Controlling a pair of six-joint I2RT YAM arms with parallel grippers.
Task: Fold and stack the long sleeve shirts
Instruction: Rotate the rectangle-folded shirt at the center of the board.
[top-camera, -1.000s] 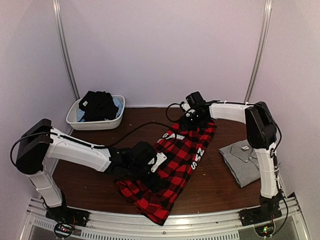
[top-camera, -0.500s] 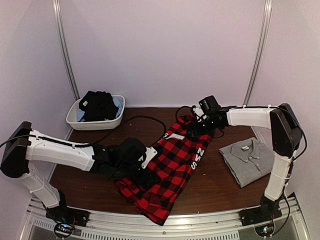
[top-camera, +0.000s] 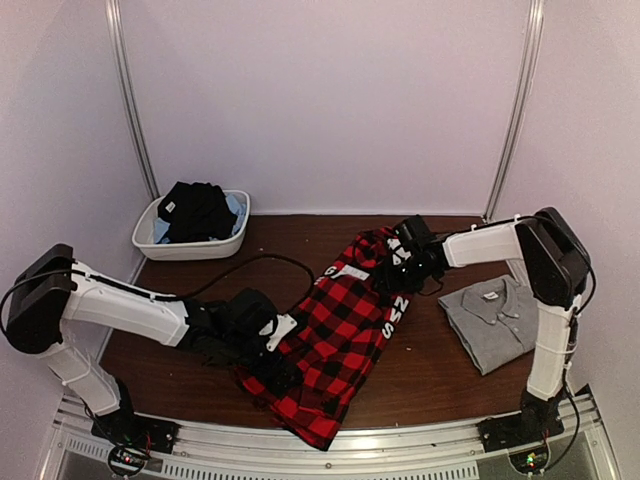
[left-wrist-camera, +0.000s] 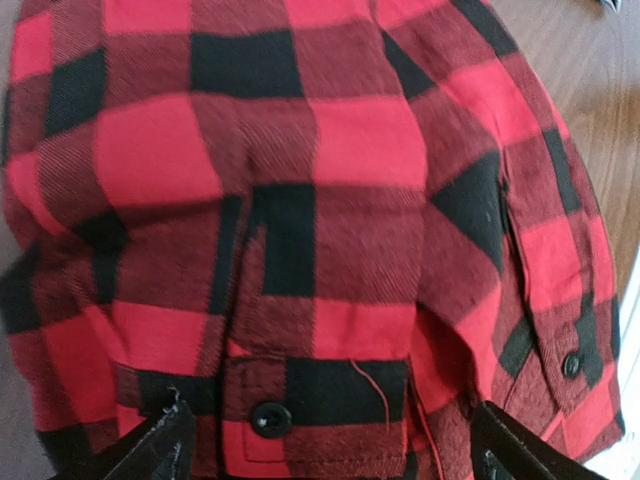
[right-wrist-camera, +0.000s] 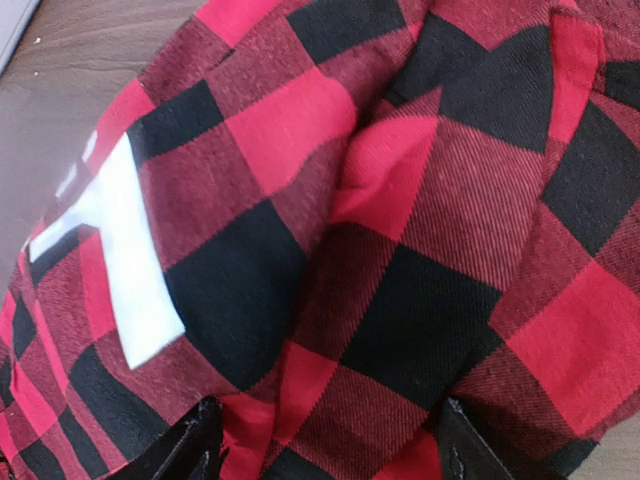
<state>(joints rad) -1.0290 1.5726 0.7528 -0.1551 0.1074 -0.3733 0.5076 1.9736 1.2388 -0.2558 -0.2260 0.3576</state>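
Note:
The red-and-black check flannel shirt (top-camera: 345, 335) lies lengthwise in the middle of the table, with white lettering on it and its hem reaching the near edge. My left gripper (top-camera: 282, 352) is low over the shirt's left edge. In the left wrist view (left-wrist-camera: 337, 440) its fingers (left-wrist-camera: 165, 448) stand wide apart over a buttoned cuff. My right gripper (top-camera: 402, 258) is at the shirt's bunched top end. In the right wrist view (right-wrist-camera: 330, 445) it is open, with folded check cloth and a white label (right-wrist-camera: 130, 270) ahead. The plain grey shirt (top-camera: 492, 318) lies folded at the right.
A white plastic tub (top-camera: 160, 240) holding dark clothes stands at the back left. A black cable from my left arm arcs over the brown table (top-camera: 420, 380) left of the flannel. A metal rail (top-camera: 420, 440) runs along the near edge. Walls close in on three sides.
My right gripper has come nearer and lower onto the shirt's top end, which is now more bunched. My left arm has drawn back to the left along the shirt's edge.

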